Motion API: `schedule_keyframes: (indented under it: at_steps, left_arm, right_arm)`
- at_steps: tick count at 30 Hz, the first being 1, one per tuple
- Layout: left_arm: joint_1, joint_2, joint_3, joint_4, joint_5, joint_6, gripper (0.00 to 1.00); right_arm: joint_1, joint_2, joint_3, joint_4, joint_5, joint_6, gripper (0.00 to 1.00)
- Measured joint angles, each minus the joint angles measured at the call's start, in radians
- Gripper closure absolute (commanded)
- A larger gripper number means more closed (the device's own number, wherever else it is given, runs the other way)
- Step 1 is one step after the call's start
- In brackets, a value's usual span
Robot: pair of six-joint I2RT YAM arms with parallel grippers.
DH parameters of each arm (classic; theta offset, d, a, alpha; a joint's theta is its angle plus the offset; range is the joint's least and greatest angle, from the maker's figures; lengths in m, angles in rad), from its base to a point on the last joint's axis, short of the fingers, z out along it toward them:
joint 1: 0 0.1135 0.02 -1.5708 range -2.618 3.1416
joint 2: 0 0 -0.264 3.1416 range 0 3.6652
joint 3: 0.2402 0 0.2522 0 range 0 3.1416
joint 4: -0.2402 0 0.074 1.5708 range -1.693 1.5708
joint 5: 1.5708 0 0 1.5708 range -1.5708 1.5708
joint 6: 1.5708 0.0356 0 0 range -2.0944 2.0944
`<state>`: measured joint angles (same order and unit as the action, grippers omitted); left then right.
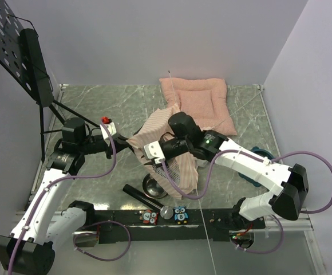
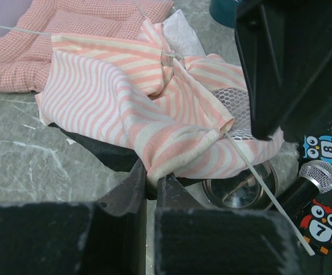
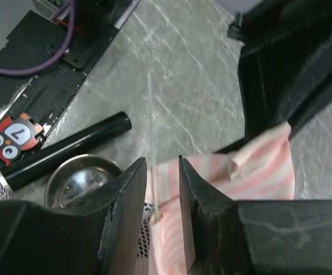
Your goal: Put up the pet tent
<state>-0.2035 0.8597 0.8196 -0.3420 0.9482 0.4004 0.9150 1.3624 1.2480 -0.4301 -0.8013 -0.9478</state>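
Pink-and-white striped cloth lies in a collapsed heap near the middle of the tabletop. This is the pet tent (image 1: 154, 130), with its far side touching the pink cushion (image 1: 197, 100) that sits against the far edge. Nothing of it stands yet: the stripes are folded over themselves, a patch of white mesh hangs toward the near edge, and the black floor shows only as a dark sliver under the folds.

The left gripper (image 2: 151, 177) has its jaws drawn almost together on a rolled hem of the fabric. The right gripper (image 3: 161, 172) is part open at the striped edge, with a thin white pole (image 3: 150, 114) running up between its fingers. So only the left arm has hold of the tent.

That pole juts out loose toward the near edge rather than arching, and it passes over a steel bowl (image 1: 153, 186) half covered by the mesh.

By my reading the job is in its early part. The fabric is gathered and gripped, but the poles must still be bent into place, the walls lifted, and the floor spread flat.
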Motion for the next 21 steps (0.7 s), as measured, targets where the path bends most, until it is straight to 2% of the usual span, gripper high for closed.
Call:
schedule_keyframes:
  at_steps: [14, 19, 21]
  left_arm:
    - [0.0, 0.002, 0.002, -0.008, -0.003, -0.002, 0.99]
    - [0.0, 0.002, 0.01, -0.021, -0.003, 0.003, 0.99]
    - [0.0, 0.001, 0.011, -0.023, -0.003, 0.003, 0.99]
  right_arm:
    - [0.063, 0.074, -0.011, 0.072, 0.007, 0.008, 0.57]
    - [0.064, 0.103, -0.011, 0.072, 0.011, 0.008, 0.58]
    - [0.064, 0.11, -0.011, 0.073, 0.014, 0.008, 0.63]
